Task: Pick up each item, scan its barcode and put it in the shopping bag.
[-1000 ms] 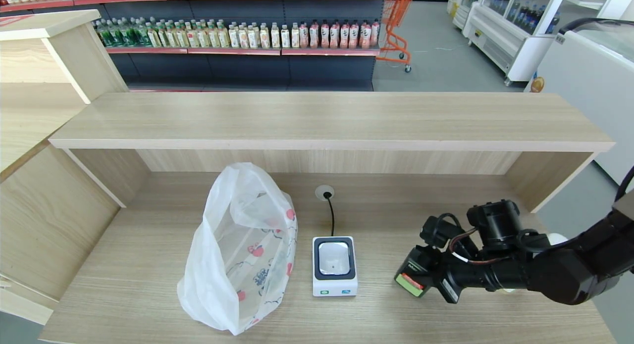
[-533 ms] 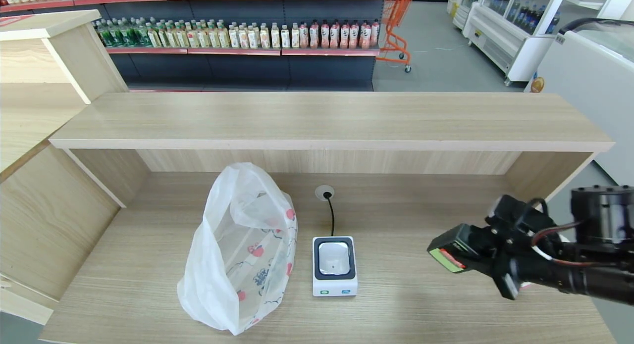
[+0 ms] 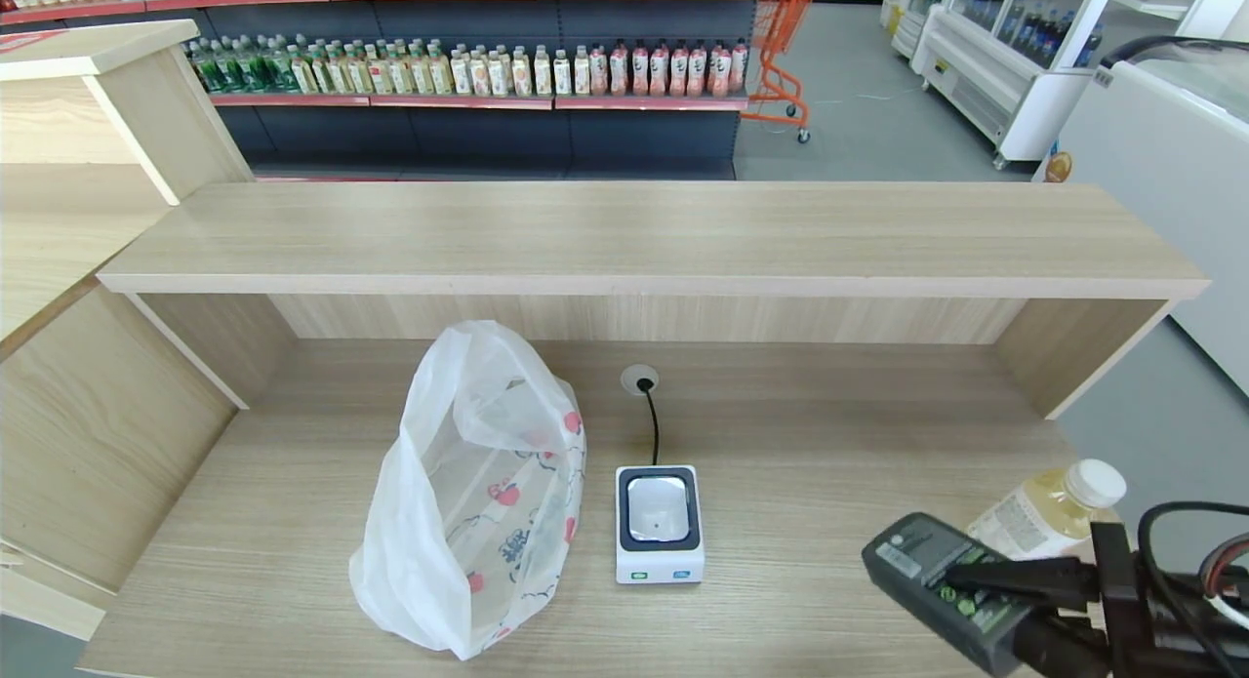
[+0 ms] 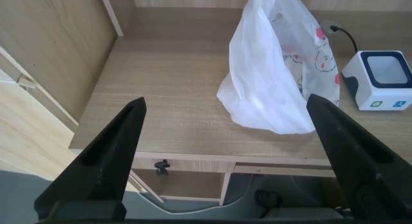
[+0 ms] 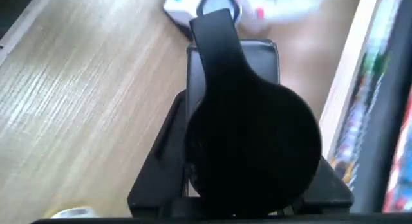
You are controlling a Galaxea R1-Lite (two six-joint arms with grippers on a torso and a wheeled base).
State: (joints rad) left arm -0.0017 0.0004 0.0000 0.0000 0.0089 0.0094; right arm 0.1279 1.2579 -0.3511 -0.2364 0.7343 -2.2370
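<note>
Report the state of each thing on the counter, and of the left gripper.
shopping bag: mouth open, slack, looks empty.
scanner: window facing up, cable plugged in.
bottle: capped, pale liquid inside.
left gripper: open, jaws wide apart, holding nothing.

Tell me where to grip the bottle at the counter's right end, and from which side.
Take the bottle around its labelled body, below the white cap. It appears to stand upright near the right edge of the counter, so a level approach from the robot's right, jaws spanning the round body, looks best; the narrow cap offers less hold.
</note>
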